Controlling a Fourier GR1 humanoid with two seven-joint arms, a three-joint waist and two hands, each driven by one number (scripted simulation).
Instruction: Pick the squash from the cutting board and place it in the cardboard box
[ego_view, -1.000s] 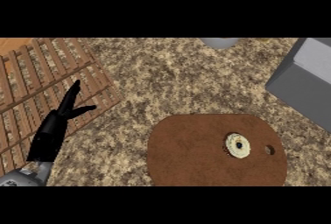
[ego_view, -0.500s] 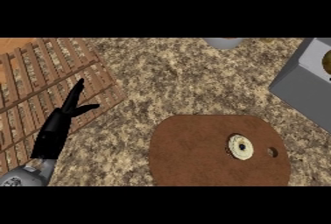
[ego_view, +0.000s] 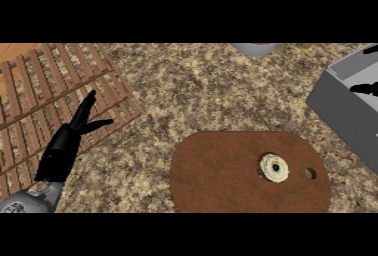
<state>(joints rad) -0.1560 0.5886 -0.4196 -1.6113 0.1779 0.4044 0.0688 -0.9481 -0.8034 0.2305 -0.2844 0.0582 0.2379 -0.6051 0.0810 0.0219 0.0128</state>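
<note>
A pale yellow round piece is lying on the right part of the round brown cutting board (ego_view: 221, 175), beside the board's small hole. The box (ego_view: 347, 112) is a grey container at the right edge, only partly in view. My left hand (ego_view: 70, 137) is open and rests at the left, over the wooden slats, far from the round piece. A small black part of my right hand (ego_view: 366, 89) shows at the right edge over the box; the rest of it is out of view.
A slatted wooden rack (ego_view: 44, 85) covers the left side of the speckled counter (ego_view: 214, 95). A grey object (ego_view: 255, 48) pokes in at the top edge.
The view has barely shifted, with about as much of the box in sight as before. Black parts of the right hand now show over the box. The left hand and the pale round piece on the board have stayed put.
</note>
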